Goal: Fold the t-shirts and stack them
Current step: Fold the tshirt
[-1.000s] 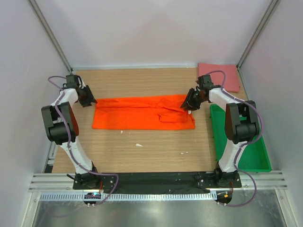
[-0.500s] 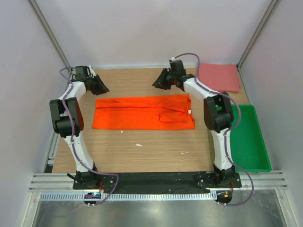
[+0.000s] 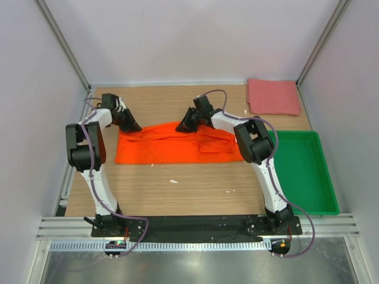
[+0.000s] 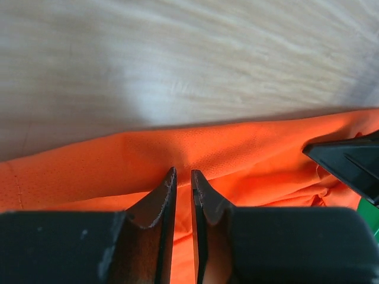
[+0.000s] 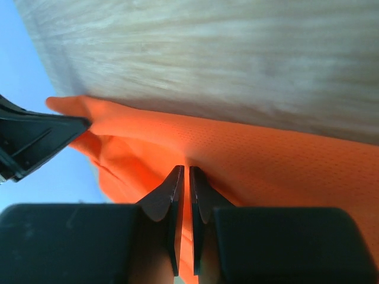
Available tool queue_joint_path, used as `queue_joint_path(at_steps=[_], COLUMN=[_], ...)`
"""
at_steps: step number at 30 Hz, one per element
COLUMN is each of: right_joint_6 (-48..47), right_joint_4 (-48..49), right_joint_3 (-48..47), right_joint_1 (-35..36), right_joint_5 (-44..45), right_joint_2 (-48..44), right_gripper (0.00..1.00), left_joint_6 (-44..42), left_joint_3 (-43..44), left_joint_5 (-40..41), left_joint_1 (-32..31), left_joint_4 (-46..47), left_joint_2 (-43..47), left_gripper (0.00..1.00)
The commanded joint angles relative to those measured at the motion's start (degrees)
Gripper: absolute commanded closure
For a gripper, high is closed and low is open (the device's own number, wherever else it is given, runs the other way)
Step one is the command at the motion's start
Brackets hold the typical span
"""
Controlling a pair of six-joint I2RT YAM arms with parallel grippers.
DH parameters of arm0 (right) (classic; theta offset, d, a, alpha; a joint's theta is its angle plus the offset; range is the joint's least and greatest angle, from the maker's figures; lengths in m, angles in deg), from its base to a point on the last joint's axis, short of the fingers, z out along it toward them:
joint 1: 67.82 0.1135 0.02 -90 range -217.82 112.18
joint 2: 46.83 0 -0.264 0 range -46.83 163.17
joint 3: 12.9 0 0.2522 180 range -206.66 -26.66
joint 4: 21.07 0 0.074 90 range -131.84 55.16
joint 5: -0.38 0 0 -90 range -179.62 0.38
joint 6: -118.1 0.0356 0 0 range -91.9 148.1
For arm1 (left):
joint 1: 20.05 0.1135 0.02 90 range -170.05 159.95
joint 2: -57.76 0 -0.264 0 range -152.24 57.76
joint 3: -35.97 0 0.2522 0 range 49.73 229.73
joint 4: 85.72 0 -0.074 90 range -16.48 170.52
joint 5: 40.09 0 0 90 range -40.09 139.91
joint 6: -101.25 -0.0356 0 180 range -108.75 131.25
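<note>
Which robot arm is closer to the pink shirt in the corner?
The right one. The right gripper touches the orange shirt near its far edge, a good way left of the pink shirt. The left gripper touches the orange shirt near the same edge, even farther left.

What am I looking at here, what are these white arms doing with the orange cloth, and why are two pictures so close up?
These are two robot arms bolted to a wooden table. The wide picture looks down from above; the two close-ups come from cameras on the wrists, showing each arm's black fingers. An orange t-shirt lies folded in half lengthwise, a folded pink-red t-shirt sits at the far right corner, and a green tray stands on the right. The left gripper and right gripper each touch the orange shirt near its far edge.
</note>
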Motion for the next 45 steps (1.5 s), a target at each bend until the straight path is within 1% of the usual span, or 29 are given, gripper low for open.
queue_joint_path(at_steps=[1, 6, 7, 8, 11, 14, 17, 23, 27, 30, 32, 34, 36, 37, 39, 40, 43, 45], right_joint_6=[1.14, 1.31, 1.22, 0.79, -0.18, -0.97, -0.80, -0.36, -0.45, -1.41, -3.07, -4.39, -8.24, -9.75, -12.04, -12.57, -15.12, -16.35], right_joint_4=[3.63, 3.02, 2.93, 3.11, 2.32, 1.88, 1.79, 1.09, 1.35, 1.18, -0.75, -4.51, -8.65, -12.93, -17.34, -17.98, -20.97, -21.76], right_joint_3=[3.37, 4.35, 4.96, 5.31, 6.28, 8.39, 9.53, 11.11, 13.48, 14.37, 12.45, 8.60, 5.42, 2.45, -0.12, -0.22, 1.27, 2.50], right_joint_1=[-0.20, -0.03, 0.15, 0.23, 0.50, 0.67, 0.67, 0.76, 0.94, 0.94, 0.85, 0.94, 0.94, 0.68, -0.03, -0.38, -2.05, -3.53], right_joint_5=[-1.35, -2.66, -2.76, -2.76, -3.37, -3.37, -4.16, -5.04, -5.66, -5.66, -5.57, -5.40, -3.04, -1.98, -0.04, 0.40, 1.72, 2.34], right_joint_2=[-5.80, -6.33, -6.69, -7.73, -8.79, -10.11, -9.68, -8.89, -8.97, -9.15, -9.24, -9.76, -11.16, -11.78, -13.53, -14.24, -16.61, -17.32], right_gripper=[0.86, 0.86, 0.86, 0.86, 0.86, 0.86, 0.86, 0.85, 0.85, 0.85, 0.85, 0.85, 0.84, 0.83, 0.78, 0.75, 0.73, 0.68], left_joint_6=[0.06, 0.06, 0.06, 0.06, 0.41, 2.07, 3.48, 4.63, 5.24, 4.98, 4.28, 3.75, 3.49, 3.49, 3.66, 3.66, 4.19, 4.28], left_joint_3=[-2.12, -3.18, -2.83, -2.13, 0.60, -1.06, -5.89, -10.82, -11.97, -12.32, -11.79, -12.05, -12.75, -13.37, -13.64, -13.38, -12.06, -11.01], left_joint_5=[4.17, 7.87, 8.22, 8.48, 7.70, 6.38, 5.67, 6.63, 9.36, 11.47, 11.30, 11.12, 11.82, 12.00, 12.44, 12.44, 10.95, 10.16], left_joint_1=[0.24, 0.24, 0.24, 0.24, 0.15, -0.20, -0.20, -0.11, 0.59, 1.90, 2.87, 3.84, 3.93, 4.02, 3.93, 3.84, 3.14, 1.65], left_joint_4=[-1.44, -2.24, -2.24, -2.76, -3.64, -3.12, -1.28, -0.66, -1.01, -1.00, -2.93, -3.73, -3.64, -3.64, -4.08, -4.60, -4.87, -4.52], left_joint_2=[6.10, 9.62, 10.06, 10.06, 9.19, 10.41, 11.56, 13.05, 14.71, 15.08, 13.85, 14.19, 15.77, 16.73, 19.02, 19.55, 20.96, 20.26], left_gripper=[0.84, 0.82, 0.80, 0.77, 0.75, 0.75, 0.76, 0.79, 0.82, 0.82, 0.84, 0.89, 0.89, 0.90, 0.89, 0.85, 0.86, 0.86])
